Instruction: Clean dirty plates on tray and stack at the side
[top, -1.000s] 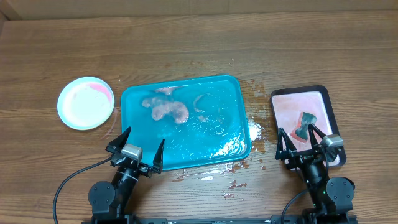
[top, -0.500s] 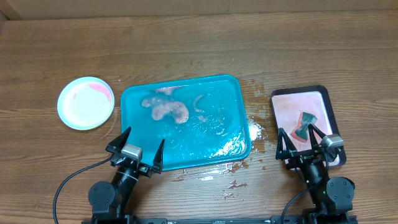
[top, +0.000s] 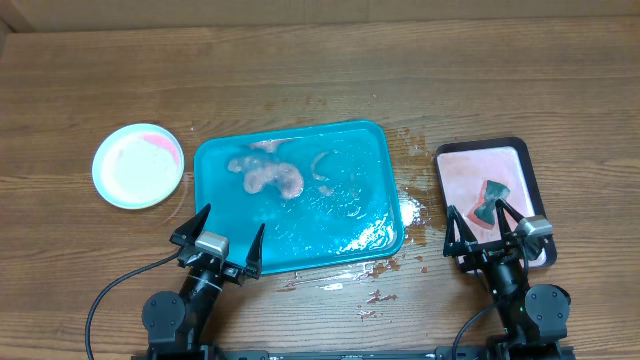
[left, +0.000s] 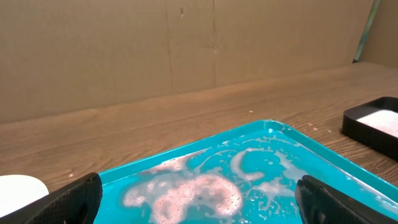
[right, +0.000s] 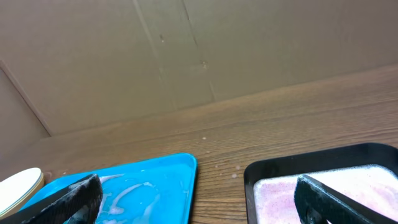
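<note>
The teal tray (top: 372, 150) lies mid-table, wet, with pinkish foam (top: 268, 176) and no plates on it. A white plate (top: 138, 165) with a red smear at its rim sits on the table left of the tray. It tops a stack whose edge shows in the right wrist view (right: 18, 183); I cannot count the plates below. My left gripper (top: 235, 220) is open and empty at the tray's front left edge. My right gripper (top: 477, 212) is open and empty at the front of the black tray. The foam-covered tray fills only the lower part of the left wrist view (left: 311, 168).
A small black-rimmed tray (top: 480, 144) with pinkish liquid stands right of the teal tray and holds a dark sponge (top: 489, 202). Water and foam splashes (top: 370, 295) lie on the wood in front of and right of the teal tray. A cardboard wall backs the table.
</note>
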